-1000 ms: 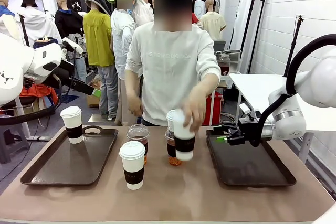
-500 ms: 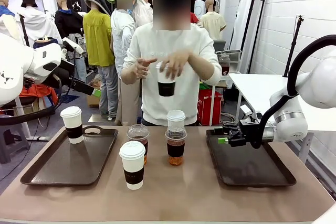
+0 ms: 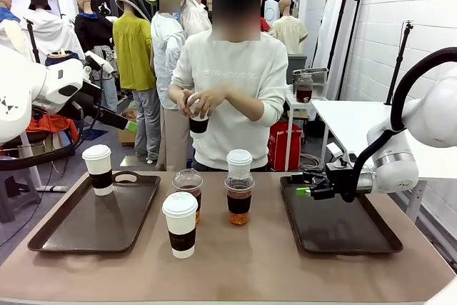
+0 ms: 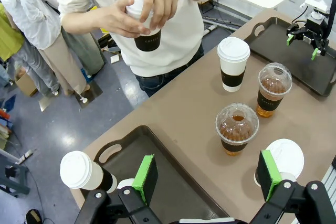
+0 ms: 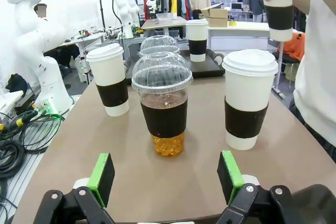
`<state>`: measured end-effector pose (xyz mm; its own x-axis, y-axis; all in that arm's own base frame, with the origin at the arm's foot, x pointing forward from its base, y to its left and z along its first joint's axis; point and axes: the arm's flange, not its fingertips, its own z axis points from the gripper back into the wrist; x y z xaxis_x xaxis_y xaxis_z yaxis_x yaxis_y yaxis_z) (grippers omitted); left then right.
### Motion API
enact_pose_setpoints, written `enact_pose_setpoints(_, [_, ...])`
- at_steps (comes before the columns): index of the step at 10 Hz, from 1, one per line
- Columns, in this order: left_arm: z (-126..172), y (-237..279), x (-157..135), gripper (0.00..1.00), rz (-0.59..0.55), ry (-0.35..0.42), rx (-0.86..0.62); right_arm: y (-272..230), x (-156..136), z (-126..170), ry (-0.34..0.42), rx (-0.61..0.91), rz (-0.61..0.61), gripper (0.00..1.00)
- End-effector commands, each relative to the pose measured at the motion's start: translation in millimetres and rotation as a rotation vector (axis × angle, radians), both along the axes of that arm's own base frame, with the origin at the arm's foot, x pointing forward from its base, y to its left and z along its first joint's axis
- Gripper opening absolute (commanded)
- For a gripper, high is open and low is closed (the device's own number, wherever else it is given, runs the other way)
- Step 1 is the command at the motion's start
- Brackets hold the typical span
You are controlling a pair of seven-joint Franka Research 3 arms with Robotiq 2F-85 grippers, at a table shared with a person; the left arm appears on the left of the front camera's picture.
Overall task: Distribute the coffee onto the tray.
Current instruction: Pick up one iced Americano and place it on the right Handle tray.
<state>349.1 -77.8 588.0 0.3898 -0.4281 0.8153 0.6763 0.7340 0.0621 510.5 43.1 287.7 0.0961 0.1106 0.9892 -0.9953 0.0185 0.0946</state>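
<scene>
Moved: held cup [image 3: 198, 122] has shifted from mid-chest half a second ago toward picture left, and the person's hands [image 3: 205, 99] are both on it. A second ago one hand had it down among the cups on the table [image 3: 243, 266].
Left gripper [image 4: 207, 177]: jaws wide, nothing between them. It sits high above the left tray [image 4: 173, 174], looking down on tray and table.
Right gripper [image 3: 303, 190]: jaws wide and empty, low over the left end of the right tray [image 3: 343, 237], aimed at the centre cups.
Tray cup [image 3: 98, 169]: paper, lidded, upright at the left tray's far corner.
Front cup [image 3: 180, 223]: paper, upright on the table, nearest the robot.
Left dome cup [image 3: 188, 189]: amber drink, just behind the front cup.
Right dome cup [image 3: 238, 203]: amber drink, mid-table, between the trays.
Rear cup [image 3: 239, 163]: paper, just behind the right dome cup.
</scene>
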Motion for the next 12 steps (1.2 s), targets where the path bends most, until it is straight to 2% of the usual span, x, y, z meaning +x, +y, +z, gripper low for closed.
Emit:
enact_pose_setpoints(1, [0,0,-1,1.00,-0.008,0.006,-0.006,1,0,1,-0.002,-0.001,0.001,1.00])
enact_pose_setpoints(6, [0,0,-1,1.00,-0.008,0.006,-0.006,13,3,-4,-0.014,-0.007,-0.022,1.00])
enact_pose_setpoints(8, [0,0,-1,1.00,-0.008,0.006,-0.006,32,6,-15,0.008,0.023,-0.053,1.00])
enact_pose_setpoints(10, [0,0,-1,1.00,-0.008,0.006,-0.006,52,5,-26,0.019,0.040,-0.032,1.00])
enact_pose_setpoints(12, [0,0,-1,1.00,-0.008,0.006,-0.006,68,6,-38,0.003,0.037,-0.041,1.00])
